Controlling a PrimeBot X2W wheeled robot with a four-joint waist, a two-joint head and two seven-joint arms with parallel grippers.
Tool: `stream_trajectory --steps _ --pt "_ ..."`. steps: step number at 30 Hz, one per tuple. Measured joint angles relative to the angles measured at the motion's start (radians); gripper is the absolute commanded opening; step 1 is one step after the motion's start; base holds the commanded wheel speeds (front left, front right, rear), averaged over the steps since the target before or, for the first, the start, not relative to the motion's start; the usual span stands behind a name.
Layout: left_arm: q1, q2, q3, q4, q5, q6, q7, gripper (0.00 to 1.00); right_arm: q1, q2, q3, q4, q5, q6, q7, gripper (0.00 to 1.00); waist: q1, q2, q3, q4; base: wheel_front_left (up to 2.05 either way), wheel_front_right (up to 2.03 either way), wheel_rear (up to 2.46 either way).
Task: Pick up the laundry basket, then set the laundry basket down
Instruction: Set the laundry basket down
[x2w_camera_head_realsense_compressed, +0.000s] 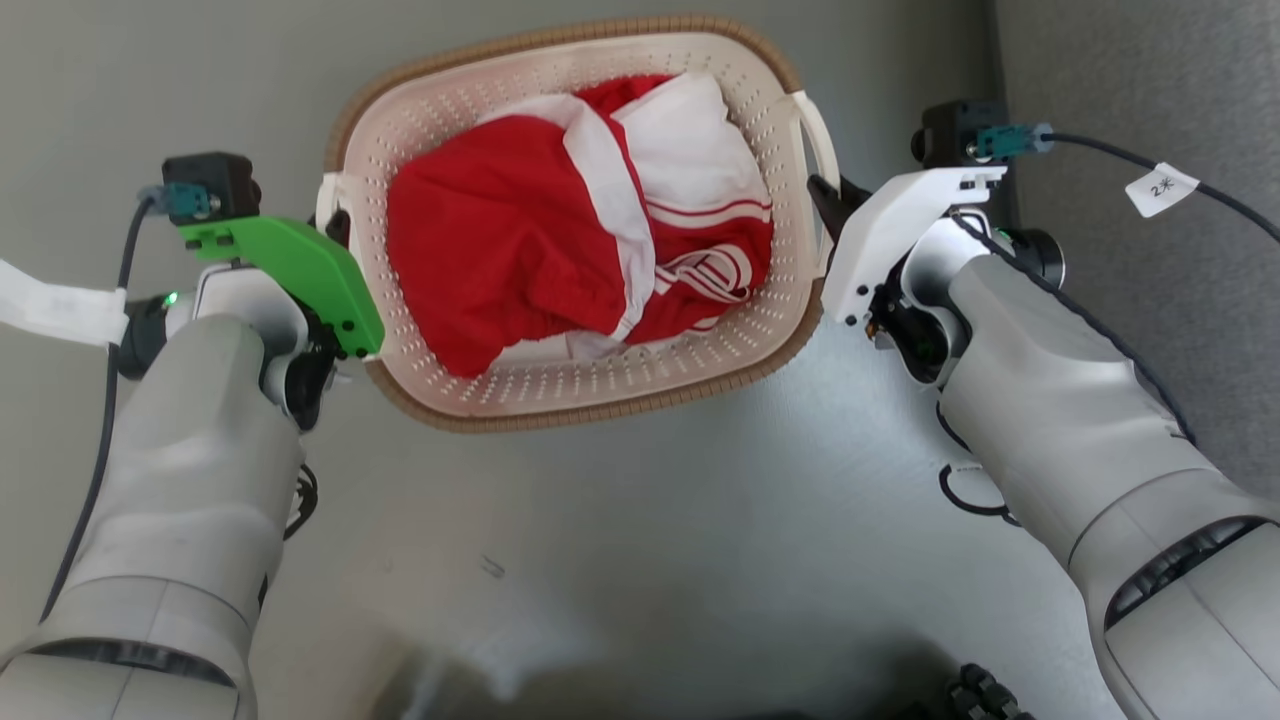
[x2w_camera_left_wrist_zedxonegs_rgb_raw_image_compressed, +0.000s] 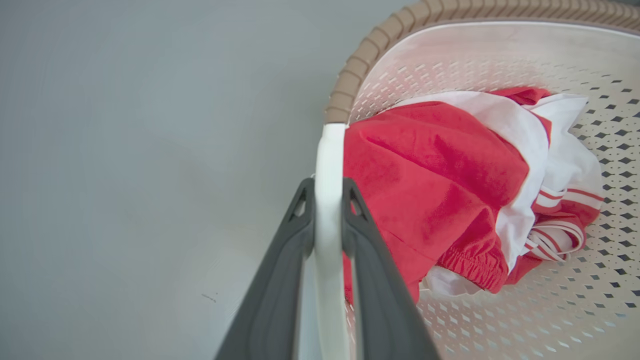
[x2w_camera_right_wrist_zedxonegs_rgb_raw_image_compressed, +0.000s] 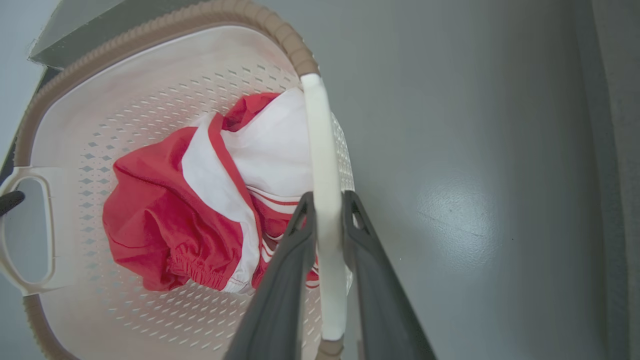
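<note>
Reaching inward, left end effector (x2w_camera_left_wrist_zedxonegs_rgb_raw_image_compressed: 327, 187) and right end effector (x2w_camera_right_wrist_zedxonegs_rgb_raw_image_compressed: 327, 197) clamp handles of the laundry basket (x2w_camera_head_realsense_compressed: 580, 388).

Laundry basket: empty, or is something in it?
Not empty. The laundry basket holds crumpled red-and-white clothing covering most of the bottom; its perforated walls show around the pile.

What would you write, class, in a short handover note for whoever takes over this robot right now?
The left gripper is shut on the left handle of the basket.
The right gripper is shut on the right handle.
The basket holds red and white clothes, over grey floor.
Done: both handles gripped; basket lifted.
Left: set the basket down.
</note>
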Motion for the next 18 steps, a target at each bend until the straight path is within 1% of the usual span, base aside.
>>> stream_trajectory --steps 6,18 --pt "-0.029 0.0 -0.003 0.001 0.004 0.0 -0.024 0.0 -0.034 0.0 -0.001 0.008 -0.01 -0.007 -0.022 0.0 0.0 0.0 0.058 0.001 0.0 0.0 0.0" --pt "-0.069 0.002 -0.008 0.014 0.012 0.0 -0.061 0.0 -0.081 0.003 -0.006 0.03 -0.01 -0.007 -0.038 0.0 0.0 0.0 0.135 0.005 0.0 0.0 0.0"
